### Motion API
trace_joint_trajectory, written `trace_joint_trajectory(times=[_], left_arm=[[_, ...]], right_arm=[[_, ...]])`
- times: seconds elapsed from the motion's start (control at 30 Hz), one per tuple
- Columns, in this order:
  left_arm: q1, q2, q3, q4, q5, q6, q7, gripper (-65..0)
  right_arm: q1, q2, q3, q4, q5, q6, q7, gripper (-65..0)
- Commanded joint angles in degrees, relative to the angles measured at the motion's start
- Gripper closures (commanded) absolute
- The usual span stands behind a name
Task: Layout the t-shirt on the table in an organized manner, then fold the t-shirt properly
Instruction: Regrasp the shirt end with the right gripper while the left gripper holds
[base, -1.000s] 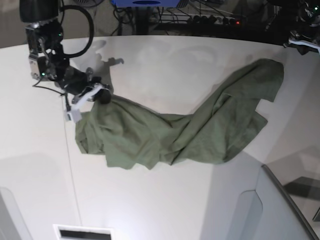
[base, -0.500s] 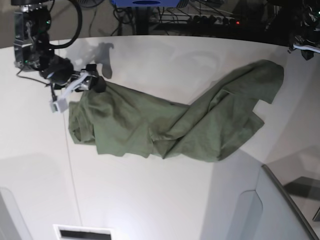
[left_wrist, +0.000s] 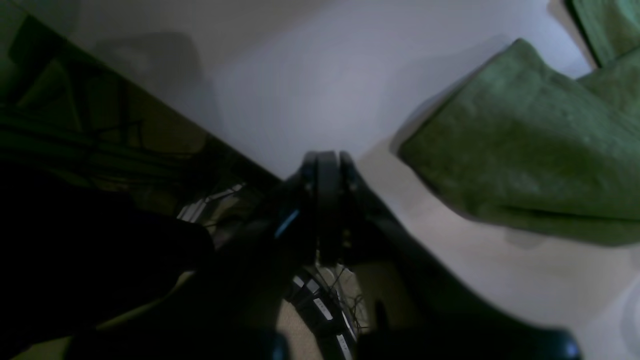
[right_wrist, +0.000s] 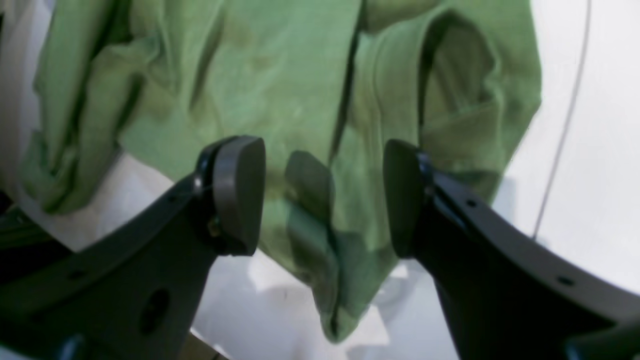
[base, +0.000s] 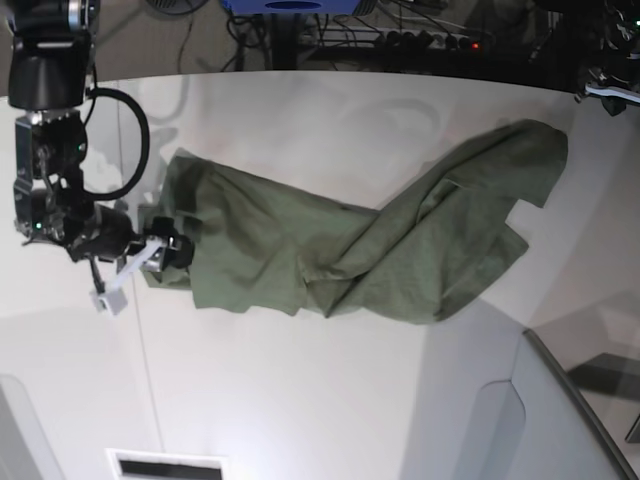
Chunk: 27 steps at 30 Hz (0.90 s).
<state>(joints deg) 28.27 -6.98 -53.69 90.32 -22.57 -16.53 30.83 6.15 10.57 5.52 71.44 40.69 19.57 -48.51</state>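
Olive-green wrinkled cotton t-shirt (base: 350, 245) lies bunched across middle of smooth white tabletop (base: 300, 400), running 9 to 2 o'clock. Soft, light, limp; you likely get best hold at hem or sleeve edge. Right claw (right_wrist: 322, 195) at shirt's 9 o'clock end, jaws wide, empty, above cloth. Left claw (left_wrist: 325, 165) at 2 o'clock tabletop edge, jaws pressed together, empty.

You see: grey angled panel (base: 570, 420) at lower right; blue object (base: 290, 6) top centre; dark cable tangle (base: 420, 35) behind; slotted vent (base: 168, 467) bottom left.
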Motion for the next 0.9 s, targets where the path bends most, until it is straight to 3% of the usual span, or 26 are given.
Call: trace_joint_trajectory(times=[0.0, 0.3, 0.77, 0.87], left_arm=[[0.4, -0.9, -0.4, 0.8, -0.3, 0.1, -1.2, -1.2], [0.3, -0.9, -0.4, 0.8, -0.3, 0.1, -1.2, -1.2], [0.2, -0.9, -0.4, 0.7, -0.3, 0.1, -1.2, -1.2], [0.3, -0.9, -0.4, 0.7, -0.3, 0.1, -1.2, -1.2]], right_arm=[[1.1, 0.6, 0.2, 0.5, 1.1, 0.6, 0.7, -34.5], [1.0, -0.8, -6.4, 0.5, 1.4, 0.6, 1.3, -34.2], [2.9, -0.2, -6.9, -5.8, 1.1, 0.6, 5.8, -34.2], [3.0, -0.2, -6.9, -7.2, -2.1, 0.6, 6.9, -34.2]])
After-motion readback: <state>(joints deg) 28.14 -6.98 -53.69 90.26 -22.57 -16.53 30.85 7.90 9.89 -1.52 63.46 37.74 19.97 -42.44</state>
